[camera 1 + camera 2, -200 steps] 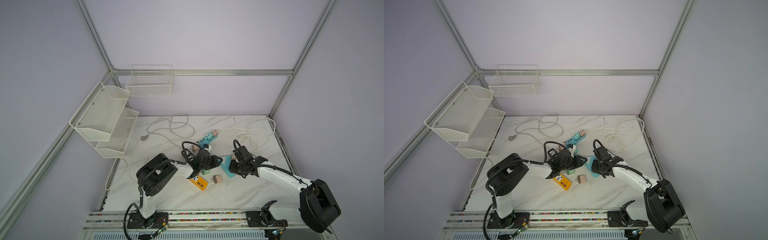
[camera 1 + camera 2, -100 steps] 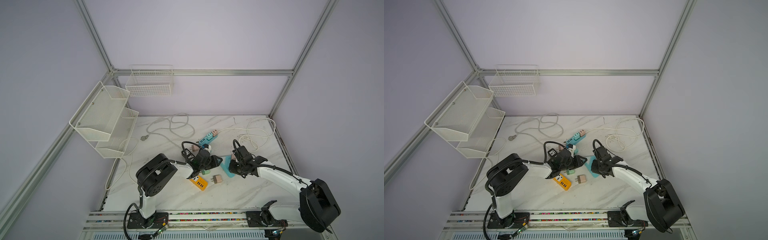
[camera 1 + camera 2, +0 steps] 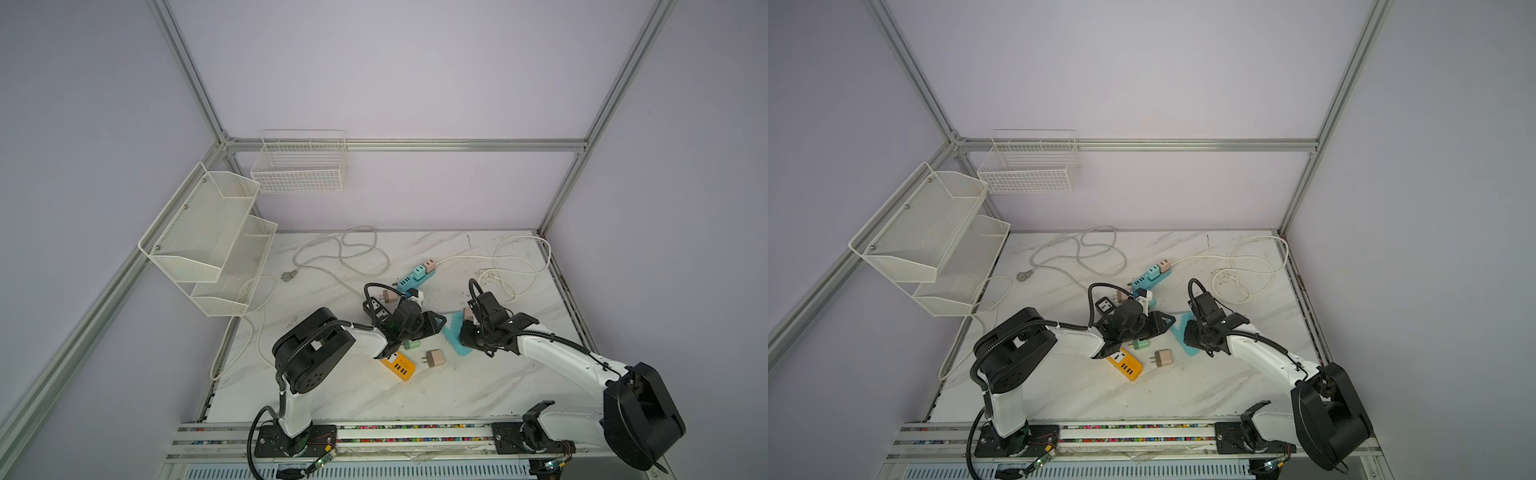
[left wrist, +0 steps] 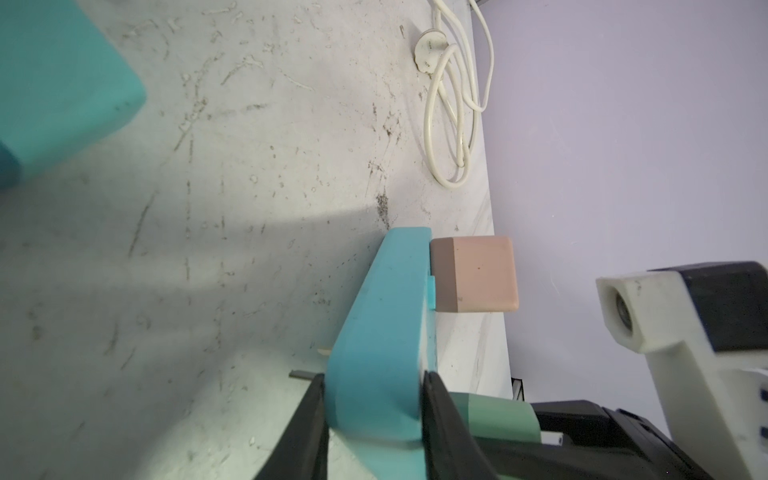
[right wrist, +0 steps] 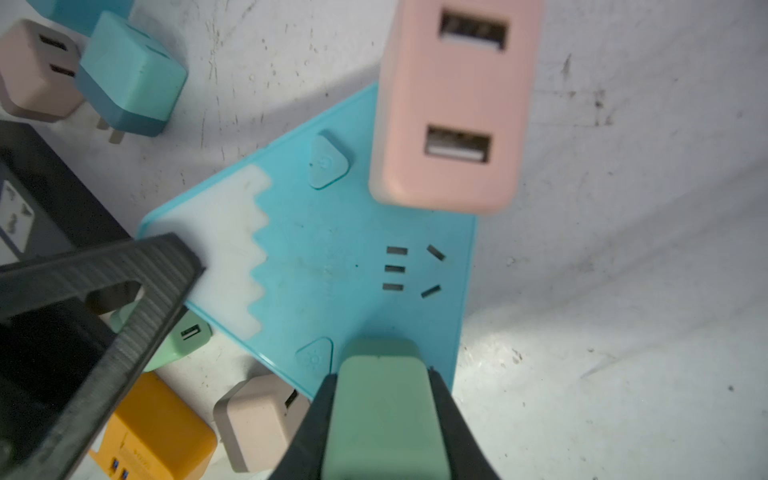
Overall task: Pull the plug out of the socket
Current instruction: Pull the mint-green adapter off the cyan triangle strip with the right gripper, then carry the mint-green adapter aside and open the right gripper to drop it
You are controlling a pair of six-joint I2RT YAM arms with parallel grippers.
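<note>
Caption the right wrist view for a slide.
Right gripper clamps green plug on blue socket strip, pink USB charger alongside.

Two robot arms reach over a white bench [image 3: 1059,386] with grey streaks. The left tool [image 3: 1165,323] and the right tool [image 3: 1192,337] meet at a blue socket strip [image 3: 1188,349] that lies flat between them. Near the left tool lie a small green plug [image 3: 1142,345], a pale pink plug [image 3: 1163,358] and an orange block [image 3: 1125,365]. Farther back sits another blue strip [image 3: 1152,277] with plugs in it. White cords [image 3: 1100,253] loop at the back.
</note>
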